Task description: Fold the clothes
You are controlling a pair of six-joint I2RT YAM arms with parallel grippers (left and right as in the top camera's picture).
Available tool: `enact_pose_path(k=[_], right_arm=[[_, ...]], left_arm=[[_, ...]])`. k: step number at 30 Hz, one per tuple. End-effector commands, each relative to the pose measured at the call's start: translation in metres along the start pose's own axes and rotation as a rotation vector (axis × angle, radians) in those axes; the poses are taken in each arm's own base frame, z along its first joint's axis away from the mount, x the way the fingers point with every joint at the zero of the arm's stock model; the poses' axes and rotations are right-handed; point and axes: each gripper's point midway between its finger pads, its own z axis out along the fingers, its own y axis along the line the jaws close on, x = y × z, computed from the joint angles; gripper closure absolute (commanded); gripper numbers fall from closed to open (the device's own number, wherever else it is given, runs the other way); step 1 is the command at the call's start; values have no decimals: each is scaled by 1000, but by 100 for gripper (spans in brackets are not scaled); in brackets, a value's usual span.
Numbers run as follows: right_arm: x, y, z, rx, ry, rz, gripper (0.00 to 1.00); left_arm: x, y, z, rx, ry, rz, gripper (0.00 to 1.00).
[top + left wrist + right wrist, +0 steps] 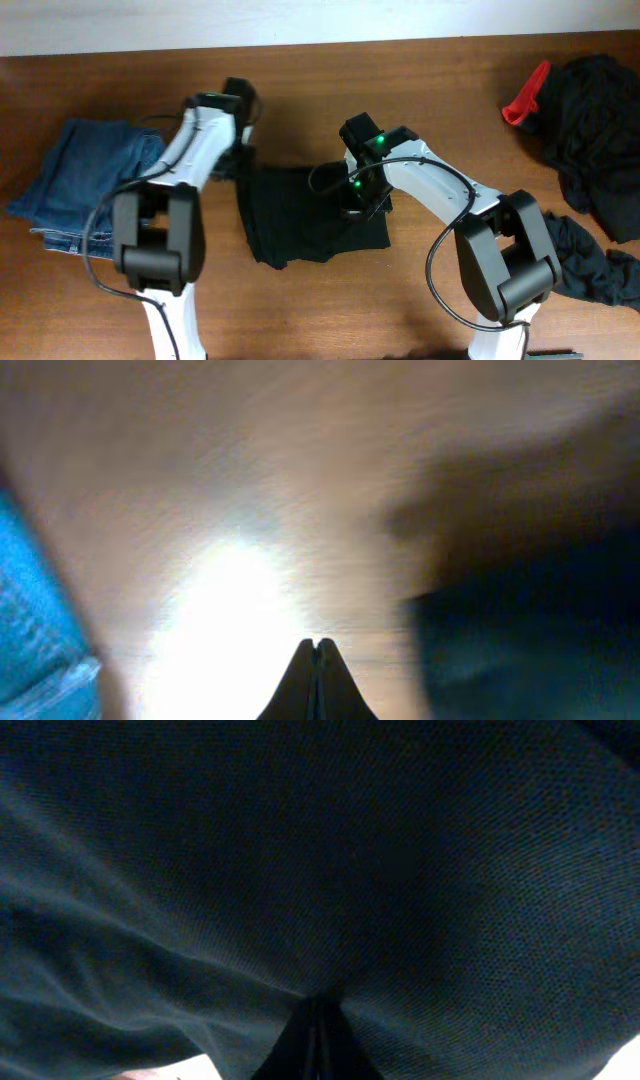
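A black garment (300, 215) of the clothes lies partly folded at the table's middle. My left gripper (238, 162) hovers at its upper-left corner. In the left wrist view that gripper (318, 643) is shut with nothing between its fingers, over bare wood, with the black fabric (520, 650) to its right. My right gripper (360, 203) is down on the garment's right part. In the right wrist view the black fabric (330, 860) fills the frame, and its creases run into the shut fingertips of that gripper (320, 1000), which pinch it.
Blue denim jeans (85, 185) lie at the left, also visible at the left wrist view's edge as blue cloth (30, 630). A heap of black clothes (590, 130) with a red item (525, 95) sits at the right. More black fabric (590, 265) lies below it.
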Motion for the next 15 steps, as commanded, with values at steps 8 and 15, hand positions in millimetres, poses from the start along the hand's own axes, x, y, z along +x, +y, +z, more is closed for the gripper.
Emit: enact_pose_path(k=[8,15], right_arm=[[-19,-54,-2,218,-81,73,96],[-27,-76,-11,211,-92,112,96]], left_arm=[[32,-64,-80,543,35,108,94],[64,-92,-87,559,115,237,93]])
